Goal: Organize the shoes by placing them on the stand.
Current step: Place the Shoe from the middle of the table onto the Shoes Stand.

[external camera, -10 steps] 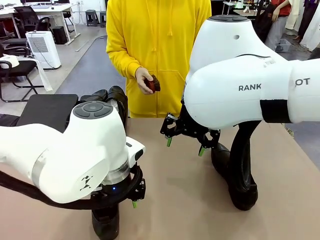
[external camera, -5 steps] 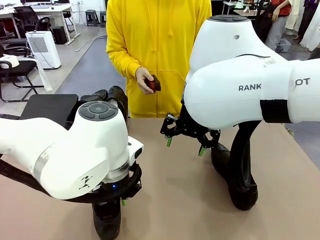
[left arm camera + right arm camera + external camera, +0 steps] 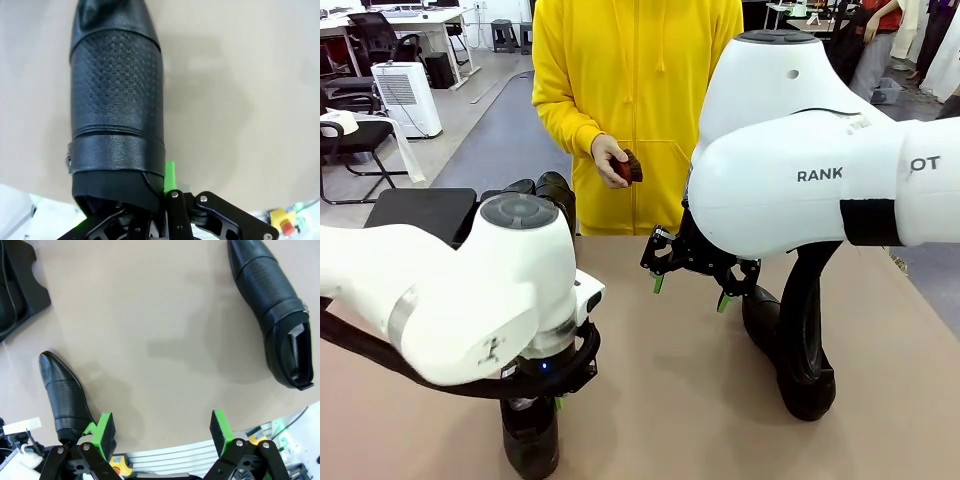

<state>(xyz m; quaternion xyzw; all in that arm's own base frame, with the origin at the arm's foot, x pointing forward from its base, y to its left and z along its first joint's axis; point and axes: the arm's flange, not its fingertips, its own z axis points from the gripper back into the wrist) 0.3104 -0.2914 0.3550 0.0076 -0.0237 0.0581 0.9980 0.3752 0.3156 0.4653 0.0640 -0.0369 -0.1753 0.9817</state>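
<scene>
Left pincer (image 3: 156, 186) is closed on the heel rim of one shoe (image 3: 117, 100); advise a straight, level lift toward the stand (image 3: 415, 212), while the right pincer (image 3: 162, 432) hangs fully open, empty.

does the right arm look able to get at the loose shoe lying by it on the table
Probably yes: the right arm's fingers stand open over bare table, and the shoe lies free to one side, nothing on it or between.
</scene>
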